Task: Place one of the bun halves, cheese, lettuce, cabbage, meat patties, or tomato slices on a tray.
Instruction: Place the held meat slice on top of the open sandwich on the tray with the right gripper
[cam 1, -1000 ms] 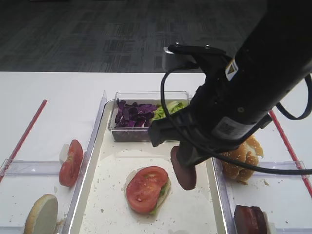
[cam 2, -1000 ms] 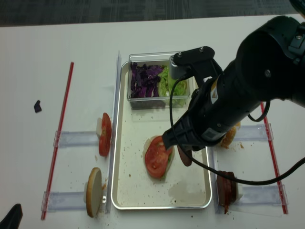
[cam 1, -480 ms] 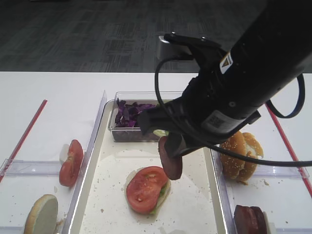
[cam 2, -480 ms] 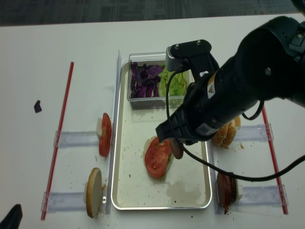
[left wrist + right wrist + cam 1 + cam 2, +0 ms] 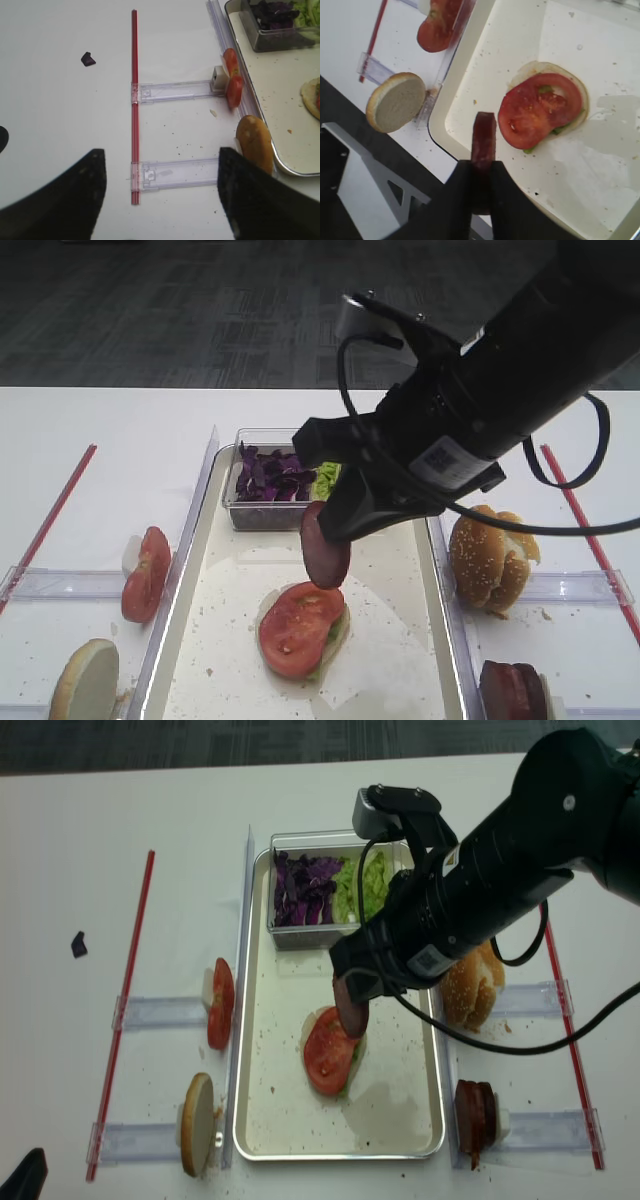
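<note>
Right wrist view showed the black right gripper (image 5: 482, 172) clamped on a round pinkish-brown meat patty (image 5: 483, 136) above the cream-white rectangular tray (image 5: 470, 75), not yet released.

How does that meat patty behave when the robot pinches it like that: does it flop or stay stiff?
Probably fairly stiff: the meat patty hangs on edge below the right gripper without drooping or bending. It seems light, since a pinch at its top edge alone carries it. Released from there, it would likely tip over flat onto the tomato slice on the tray, perhaps sliding on that glossy surface.
</note>
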Action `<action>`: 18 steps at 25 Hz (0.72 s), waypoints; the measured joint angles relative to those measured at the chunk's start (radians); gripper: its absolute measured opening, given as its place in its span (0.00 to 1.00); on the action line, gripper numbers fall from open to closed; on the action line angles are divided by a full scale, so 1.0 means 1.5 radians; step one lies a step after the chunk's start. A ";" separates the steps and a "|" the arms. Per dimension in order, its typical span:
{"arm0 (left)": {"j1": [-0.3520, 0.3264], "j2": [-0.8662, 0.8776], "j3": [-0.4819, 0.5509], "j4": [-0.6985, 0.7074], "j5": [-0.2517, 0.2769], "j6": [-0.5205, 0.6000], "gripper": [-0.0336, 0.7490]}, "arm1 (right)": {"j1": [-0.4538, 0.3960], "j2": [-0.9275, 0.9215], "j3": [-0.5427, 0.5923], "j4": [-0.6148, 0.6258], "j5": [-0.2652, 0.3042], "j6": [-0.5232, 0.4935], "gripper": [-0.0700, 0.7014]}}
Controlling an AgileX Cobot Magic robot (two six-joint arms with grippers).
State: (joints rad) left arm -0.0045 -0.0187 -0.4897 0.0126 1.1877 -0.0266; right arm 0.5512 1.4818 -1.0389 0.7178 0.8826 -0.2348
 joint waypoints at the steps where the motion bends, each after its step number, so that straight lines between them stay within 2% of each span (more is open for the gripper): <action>1: 0.000 0.000 0.000 0.000 0.000 0.000 0.60 | -0.016 0.007 0.000 0.037 0.012 -0.035 0.25; 3: 0.000 0.000 0.000 0.000 0.000 0.000 0.60 | -0.040 0.024 0.000 0.101 0.037 -0.090 0.25; 8: 0.000 0.000 0.000 0.000 0.000 0.000 0.60 | -0.065 0.057 0.000 0.188 0.086 -0.182 0.25; 11: 0.000 0.000 0.000 0.000 0.000 0.000 0.60 | -0.065 0.070 0.016 0.239 0.092 -0.225 0.25; 18: 0.000 0.000 0.000 0.000 0.000 0.000 0.60 | -0.065 0.078 0.143 0.404 0.088 -0.389 0.25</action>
State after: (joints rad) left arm -0.0045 -0.0187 -0.4897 0.0126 1.1877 -0.0266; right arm 0.4534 1.5988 -0.8251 1.3236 1.0140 -0.8188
